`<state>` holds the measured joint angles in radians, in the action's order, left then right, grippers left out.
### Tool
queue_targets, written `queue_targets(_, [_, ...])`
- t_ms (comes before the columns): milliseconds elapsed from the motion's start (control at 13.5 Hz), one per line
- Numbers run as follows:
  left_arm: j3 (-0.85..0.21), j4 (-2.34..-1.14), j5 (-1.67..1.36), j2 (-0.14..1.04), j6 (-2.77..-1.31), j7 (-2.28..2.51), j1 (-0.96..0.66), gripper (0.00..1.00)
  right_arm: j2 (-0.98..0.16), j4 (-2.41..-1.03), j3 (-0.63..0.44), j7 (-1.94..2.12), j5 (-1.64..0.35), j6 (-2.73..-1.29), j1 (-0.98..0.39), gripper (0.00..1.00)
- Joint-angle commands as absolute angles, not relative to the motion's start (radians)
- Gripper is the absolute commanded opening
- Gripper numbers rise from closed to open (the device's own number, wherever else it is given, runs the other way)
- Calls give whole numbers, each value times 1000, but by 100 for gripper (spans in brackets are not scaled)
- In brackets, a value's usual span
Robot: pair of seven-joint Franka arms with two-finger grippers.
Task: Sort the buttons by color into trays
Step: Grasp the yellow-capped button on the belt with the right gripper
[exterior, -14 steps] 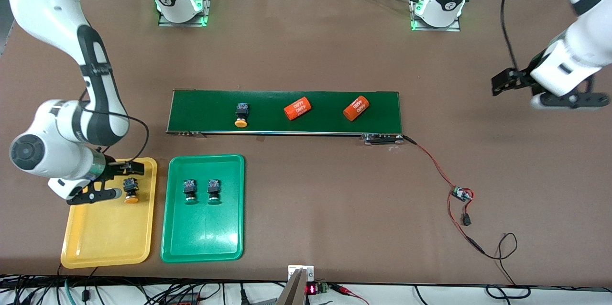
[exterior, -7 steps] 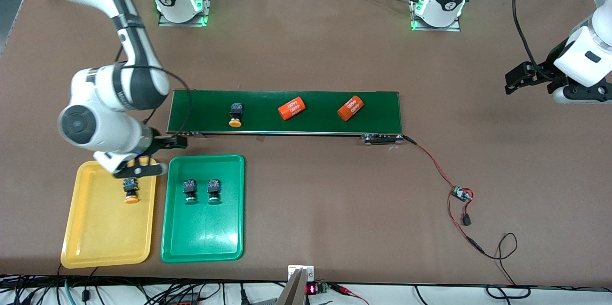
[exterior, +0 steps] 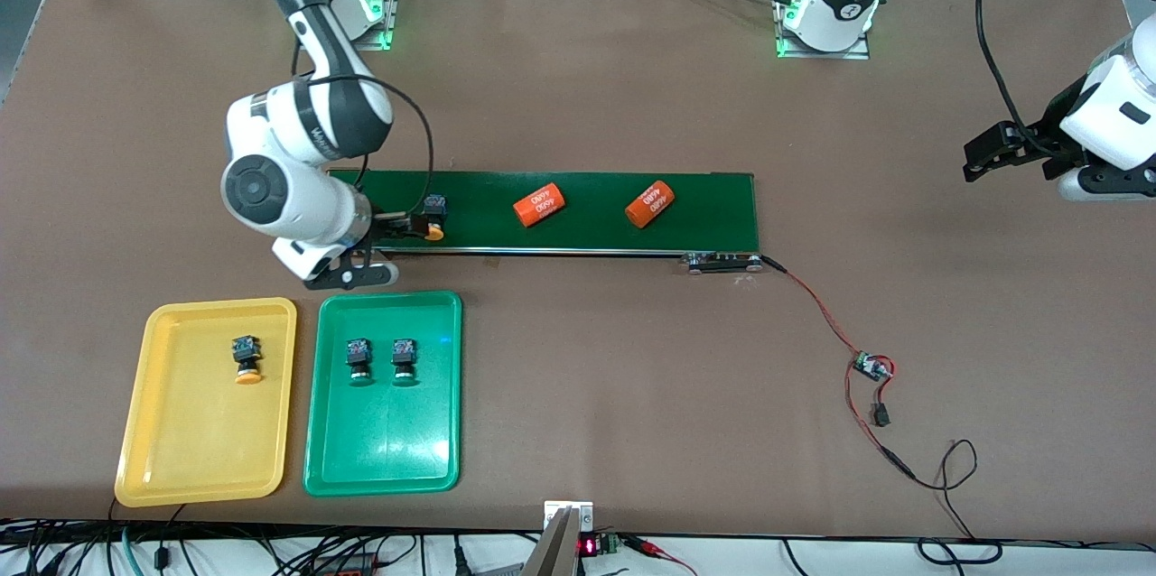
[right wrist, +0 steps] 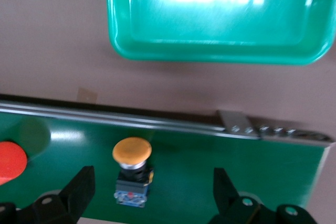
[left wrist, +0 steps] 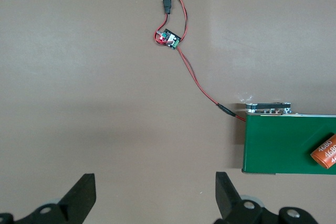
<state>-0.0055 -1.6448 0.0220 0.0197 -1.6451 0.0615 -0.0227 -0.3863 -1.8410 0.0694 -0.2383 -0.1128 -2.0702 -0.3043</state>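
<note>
Your right gripper (exterior: 384, 242) spread wide at frame centre-left over the belt (exterior: 587, 233), yellow button (exterior: 434, 222) between its fingers, untouched, second yellow button (exterior: 245, 358) in yellow tray (exterior: 163, 468), two green buttons (exterior: 358, 359) in green tray (exterior: 384, 468), left gripper (exterior: 1020, 162) spread at right edge, waiting.

Right white Franka arm: bent low, two-finger black gripper (exterior: 395, 244) spread wide, pointing down. Left white Franka arm: waiting, two-finger black gripper (exterior: 1025, 159) likewise spread

"4680" on orange cylinder (left wrist: 326, 152)
</note>
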Motion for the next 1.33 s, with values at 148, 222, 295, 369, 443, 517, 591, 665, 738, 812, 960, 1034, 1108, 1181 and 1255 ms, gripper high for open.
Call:
queue_targets(148, [-43, -1674, 17, -11, -1661, 44, 14, 100, -301, -2026, 78, -336, -65, -2192, -345, 100])
queue_targets(222, [-44, -1666, 17, -8, -1661, 44, 15, 100, -301, -2043, 83, -348, -37, -2212, -350, 100])
queue_targets(295, [-48, -1663, 17, -8, -1660, 49, 12, 100, -301, -2066, 83, -354, -16, -2238, -350, 100])
queue_targets(369, [-58, -1663, 17, -8, -1655, 58, 9, 100, -301, -2080, 83, -360, -12, -2256, -350, 100])
queue_targets(443, [-60, -1663, 17, -8, -1652, 58, 11, 100, -301, -2095, 83, -360, -11, -2273, -350, 100])
queue_targets(517, [-60, -1663, 17, -8, -1652, 58, 11, 100, -301, -2108, 83, -360, -11, -2287, -350, 100])
queue_targets(591, [-60, -1661, 17, -8, -1654, 57, 11, 100, -302, -2115, 83, -360, -11, -2290, -350, 100])
queue_targets(665, [-60, -1660, 17, -8, -1654, 57, 11, 100, -304, -2126, 83, -362, -11, -2298, -351, 100])
queue_targets(738, [-60, -1660, 17, -8, -1652, 57, 11, 100, -305, -2134, 83, -367, -11, -2305, -351, 100])
queue_targets(812, [-61, -1658, 17, -8, -1652, 58, 11, 100, -307, -2135, 83, -371, -12, -2306, -351, 100])
queue_targets(960, [-66, -1657, 17, -9, -1638, 58, 8, 100, -307, -2140, 83, -391, -12, -2301, -350, 59])
queue_targets(1034, [-64, -1655, 17, -8, -1638, 58, 8, 100, -307, -2141, 83, -400, -12, -2299, -350, 43])
queue_targets(1108, [-66, -1657, 15, -9, -1634, 58, 8, 100, -307, -2148, 83, -403, -12, -2301, -350, 31])
queue_targets(1181, [-64, -1655, 15, -9, -1631, 58, 8, 100, -307, -2148, 83, -403, -12, -2301, -350, 26])
queue_targets(1255, [-66, -1654, 15, -11, -1631, 60, 8, 100, -307, -2148, 84, -403, -12, -2298, -350, 20])
